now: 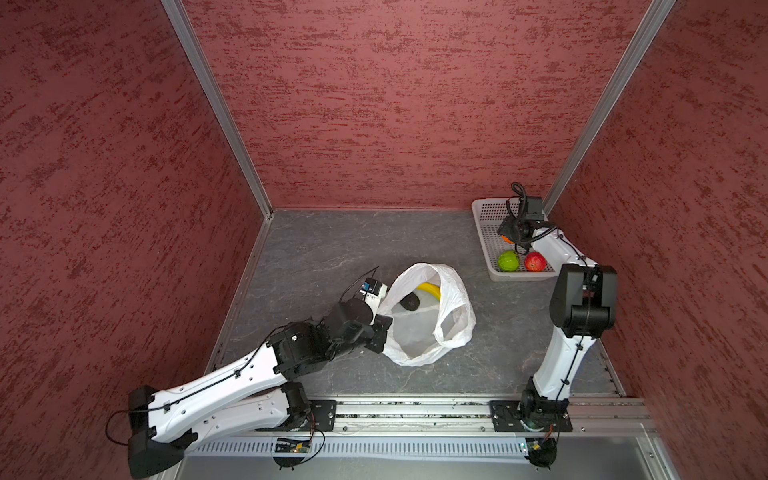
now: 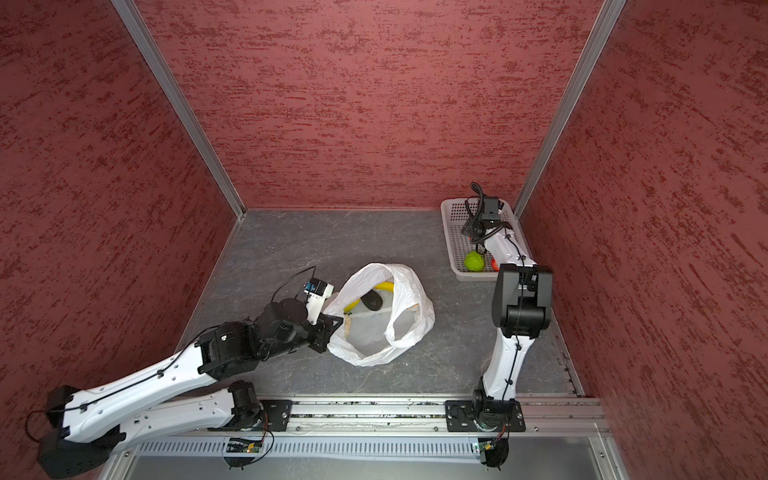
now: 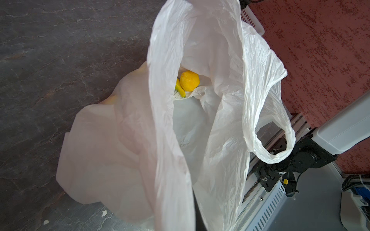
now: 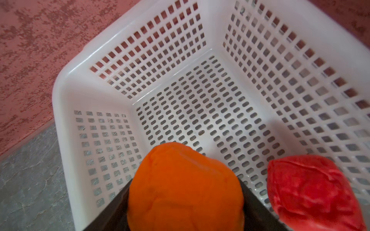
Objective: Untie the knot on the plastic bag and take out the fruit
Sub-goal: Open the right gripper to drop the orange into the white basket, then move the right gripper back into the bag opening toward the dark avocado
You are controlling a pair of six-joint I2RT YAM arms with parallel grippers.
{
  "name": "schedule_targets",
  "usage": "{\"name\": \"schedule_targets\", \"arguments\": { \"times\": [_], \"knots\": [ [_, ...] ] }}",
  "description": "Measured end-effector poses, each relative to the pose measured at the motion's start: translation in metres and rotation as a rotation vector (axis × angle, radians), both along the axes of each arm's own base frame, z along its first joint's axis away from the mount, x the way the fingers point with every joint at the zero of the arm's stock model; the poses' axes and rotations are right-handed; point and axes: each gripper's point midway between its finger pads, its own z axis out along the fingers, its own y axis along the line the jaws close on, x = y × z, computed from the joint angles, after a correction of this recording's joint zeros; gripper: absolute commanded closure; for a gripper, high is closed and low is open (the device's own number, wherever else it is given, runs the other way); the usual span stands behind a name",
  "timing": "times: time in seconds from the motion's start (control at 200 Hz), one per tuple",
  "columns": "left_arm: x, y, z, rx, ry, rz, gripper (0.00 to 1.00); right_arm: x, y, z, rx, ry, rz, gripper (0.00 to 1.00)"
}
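Slate-grey tabletop [image 1: 332, 249] carries the thin white crinkly plastic bag [image 1: 451, 291] at centre, knot undone, mouth gaping. My left gripper [image 1: 383, 326] is clamped on its left rim. Should that film slip, the mouth could collapse over the fruit [image 1: 430, 287]. Left wrist view shows a round yellow lemon [image 3: 189, 80]; a top view shows the dark avocado [image 1: 411, 301] instead. Right gripper [image 4: 186, 186] flanks a round orange [image 4: 184, 166] over the white perforated basket [image 1: 484, 208]; gripping or not, I cannot tell.

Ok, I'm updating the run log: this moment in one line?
plastic bag: open, banana, avocado, lemon inside | left end effector: shut on bag | right end effector: orange between fingers over basket | basket: green apple, red apple
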Motion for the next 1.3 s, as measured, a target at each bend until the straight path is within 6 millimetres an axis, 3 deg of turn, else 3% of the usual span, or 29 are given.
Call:
{"name": "schedule_targets", "arguments": {
  "times": [0.225,0.441,0.571,0.711,0.812,0.952,1.297],
  "knots": [
    [0.0,0.0,0.0,0.001,0.0,0.0,1.0,-0.004,-0.001,-0.009,-0.008,0.032,0.001,0.08],
    [0.001,-0.002,0.0,-0.002,-0.002,-0.001,1.0,-0.005,-0.001,-0.006,-0.013,0.032,0.008,0.08],
    [0.001,-0.002,-0.001,0.0,-0.001,-0.001,1.0,-0.009,0.003,0.013,-0.01,0.004,0.021,0.08],
    [0.002,-0.003,-0.001,0.001,-0.001,-0.001,1.0,-0.025,0.019,0.054,-0.002,-0.053,0.064,0.08],
    [0.003,-0.005,-0.003,0.006,0.0,-0.001,1.0,-0.042,0.04,0.09,0.011,-0.112,0.115,0.08],
    [0.005,-0.009,-0.003,0.005,-0.005,-0.005,1.0,-0.074,0.085,0.134,0.041,-0.181,0.226,0.08],
    [0.007,-0.013,0.0,-0.004,-0.022,-0.011,1.0,-0.159,0.19,0.177,0.199,-0.195,0.5,0.08]
  ]
}}
